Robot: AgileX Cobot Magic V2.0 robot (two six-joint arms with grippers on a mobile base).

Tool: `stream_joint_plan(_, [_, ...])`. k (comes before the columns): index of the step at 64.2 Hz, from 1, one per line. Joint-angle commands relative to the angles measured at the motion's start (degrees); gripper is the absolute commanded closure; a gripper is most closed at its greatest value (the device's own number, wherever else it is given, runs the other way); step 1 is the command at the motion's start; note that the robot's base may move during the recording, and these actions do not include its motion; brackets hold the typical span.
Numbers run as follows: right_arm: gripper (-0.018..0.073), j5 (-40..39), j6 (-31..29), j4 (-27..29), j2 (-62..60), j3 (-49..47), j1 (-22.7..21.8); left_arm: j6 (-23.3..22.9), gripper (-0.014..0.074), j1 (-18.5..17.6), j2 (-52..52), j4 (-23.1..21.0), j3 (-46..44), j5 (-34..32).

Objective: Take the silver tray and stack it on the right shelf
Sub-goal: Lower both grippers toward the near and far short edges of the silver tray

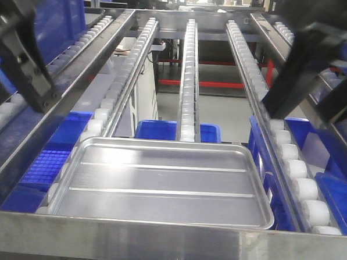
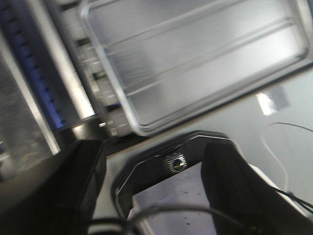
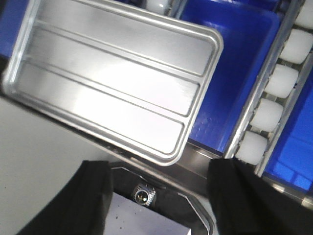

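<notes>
The silver tray (image 1: 165,182) lies flat on the white rollers of the shelf straight ahead, just behind its wide front bar. Two long ridges cross its bottom, and nothing rests in it. My left gripper (image 1: 30,82) hangs above the shelf's left side, well clear of the tray. My right gripper (image 1: 286,95) hangs above the right roller rail. In the left wrist view the tray (image 2: 195,58) is beyond the open left gripper (image 2: 154,147). The right wrist view shows the tray's corner (image 3: 112,78) just past the open right gripper (image 3: 161,169). Neither gripper holds anything.
Three roller rails (image 1: 189,78) run away from the front bar. Blue bins (image 1: 156,129) sit under the shelf, one of them below the tray's right end (image 3: 234,73). A second rack with a blue crate (image 1: 57,19) stands to the left.
</notes>
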Motion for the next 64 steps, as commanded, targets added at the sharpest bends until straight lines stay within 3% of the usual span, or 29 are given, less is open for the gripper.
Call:
stream_joint_plan(1, [0.0041,-1.7,6.0,-4.1,2.7,-3.3,-0.1,-12.6,0.026,-2.2,1.4,8.2,-3.9,-0.2])
stream_joint_plan(5, [0.0041,-1.8,10.4,-7.8,5.5,-3.7,-0.1,-17.1,0.026,-3.5,4.5,11.0,-5.8,0.3])
stream_joint_plan(13, [0.0041,-2.9,16.3,-12.2,8.8,-3.7,-0.1,-22.0,0.026,-4.5,9.9,11.5,-8.7,0.3])
stream_joint_plan(29, [0.0041,-7.9,17.2,-11.9,12.1,-3.7,-0.1,-27.7,0.026,-4.8,17.0,13.2,-10.0,-0.5])
stream_joint_plan(44, [0.0041,-10.7,17.2,-11.9,15.6,-3.7,-0.1,-27.9,0.026,-4.8,19.7,13.1,-10.0,-5.5])
stream_joint_plan(64, [0.0041,-13.2,17.2,-11.9,19.6,-3.7,-0.1,-30.8,0.026,-4.7,22.5,15.5,-10.0,-6.2])
